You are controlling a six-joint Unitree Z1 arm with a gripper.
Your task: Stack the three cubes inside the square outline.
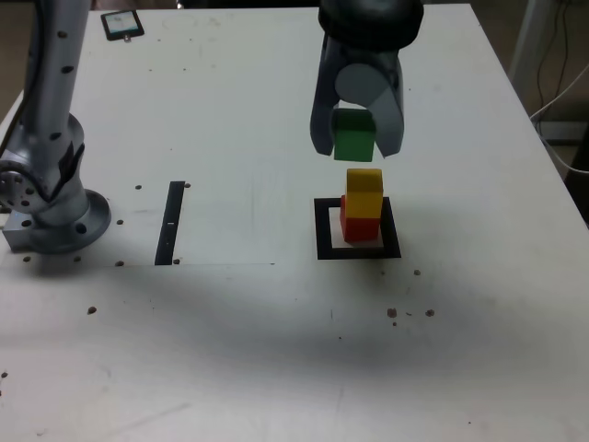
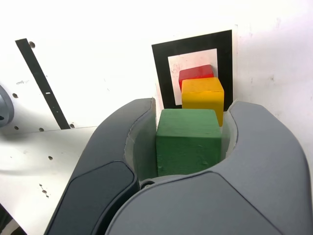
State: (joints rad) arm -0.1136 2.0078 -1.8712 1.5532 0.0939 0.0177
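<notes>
My gripper [image 1: 357, 147] is shut on the green cube [image 1: 352, 136], holding it in the air just above and slightly behind the other two cubes. The yellow cube [image 1: 364, 191] sits on the red cube [image 1: 360, 226], a little askew, and both stand inside the black square outline [image 1: 324, 230]. The wrist view shows the green cube [image 2: 188, 141] clamped between both grey fingers [image 2: 117, 147], with the yellow cube [image 2: 202, 96], the red cube [image 2: 195, 74] and the square outline [image 2: 161, 68] beyond it.
The arm's grey base [image 1: 51, 198] stands at the exterior view's left. A thin black strip [image 1: 171, 224] lies on the white table between base and outline. A small dark card [image 1: 121, 24] lies at the far left corner.
</notes>
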